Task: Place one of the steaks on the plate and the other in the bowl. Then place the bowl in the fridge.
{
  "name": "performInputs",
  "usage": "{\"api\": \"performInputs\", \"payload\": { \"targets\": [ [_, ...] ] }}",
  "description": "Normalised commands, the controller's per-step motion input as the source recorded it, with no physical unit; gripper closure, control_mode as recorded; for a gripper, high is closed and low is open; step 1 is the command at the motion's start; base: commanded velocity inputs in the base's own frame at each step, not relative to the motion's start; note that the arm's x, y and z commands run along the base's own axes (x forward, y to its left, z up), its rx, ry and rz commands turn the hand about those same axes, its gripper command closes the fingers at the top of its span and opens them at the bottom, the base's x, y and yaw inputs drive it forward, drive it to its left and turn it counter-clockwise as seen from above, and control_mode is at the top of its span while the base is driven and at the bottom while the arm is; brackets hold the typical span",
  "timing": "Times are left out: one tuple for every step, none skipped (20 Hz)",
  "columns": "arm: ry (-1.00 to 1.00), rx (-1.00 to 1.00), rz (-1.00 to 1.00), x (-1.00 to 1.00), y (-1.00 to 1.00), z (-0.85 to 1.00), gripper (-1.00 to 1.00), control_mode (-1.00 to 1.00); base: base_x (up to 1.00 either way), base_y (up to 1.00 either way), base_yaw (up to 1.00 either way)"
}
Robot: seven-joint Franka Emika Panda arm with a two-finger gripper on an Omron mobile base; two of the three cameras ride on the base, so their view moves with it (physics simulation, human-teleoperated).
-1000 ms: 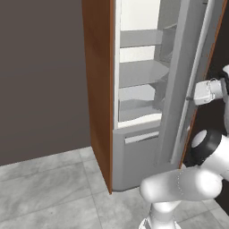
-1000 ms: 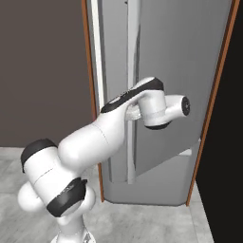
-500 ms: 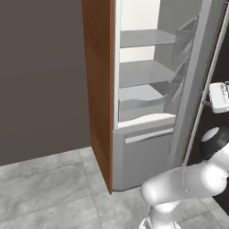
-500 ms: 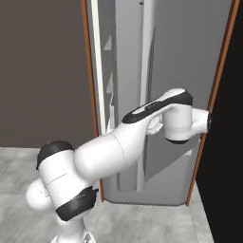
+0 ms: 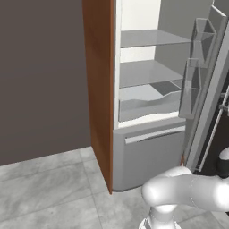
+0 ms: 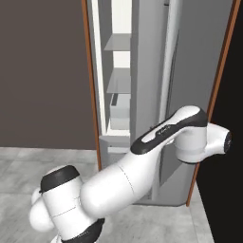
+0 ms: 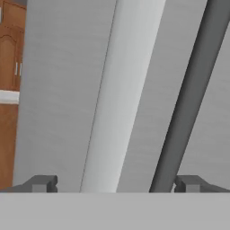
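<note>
**Fridge door standing part open, gripper spread before the handle**

The fridge (image 5: pixel 147 147) is standing against the dark wall, its wood-brown side panel (image 5: pixel 99 89) facing the left base camera. Its door (image 6: pixel 199 71) is hanging partly open, showing pale grey shelves (image 5: pixel 150 71) and, on the door's inner face, stacked door bins (image 5: pixel 193 85). Below the shelves a closed grey drawer front (image 5: pixel 150 156) is sitting. In the hand view the gripper (image 7: pixel 114 185) is facing the door's outer skin with its fingertips (image 7: pixel 42 184) standing wide apart, clasping nothing; the long bar handle (image 7: pixel 128 96) is running up between them, a darker strip beside it. The white arm (image 6: pixel 168 135) is reaching across the door front.
</note>
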Motion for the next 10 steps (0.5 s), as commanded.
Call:
{"api": "performInputs", "payload": {
  "targets": [
    [-0.1,0.0,-0.44,-0.46,0.0,0.0,-1.0,-1.0,0.0,0.0,0.0],
    [-0.11,0.0,-0.46,-0.41,0.0,0.0,-1.0,-1.0,0.0,0.0,0.0],
    [-0.12,0.0,-0.47,-0.37,0.02,0.0,-1.0,-1.0,0.0,0.0,0.0],
    [-0.13,0.0,-0.49,-0.31,0.11,0.0,-1.0,-1.0,0.0,0.0,0.0],
    [-0.12,0.0,-0.51,-0.27,0.09,0.0,-1.0,-1.0,0.0,0.0,0.0],
    [-0.1,0.0,-0.52,-0.19,0.0,0.0,-1.0,-1.0,0.0,0.0,0.0],
    [-0.11,0.0,-0.53,-0.22,0.0,0.0,-1.0,-1.0,0.0,0.0,0.0],
    [-0.1,0.0,-0.53,-0.07,0.0,0.0,-1.0,-1.0,0.0,0.0,0.0],
    [-0.1,0.0,-0.52,0.0,0.0,0.0,-1.0,-1.0,0.0,0.0,0.0],
    [-0.09,0.0,-0.49,0.0,0.05,-0.06,-1.0,-1.0,0.0,0.0,0.0]
  ]
}}
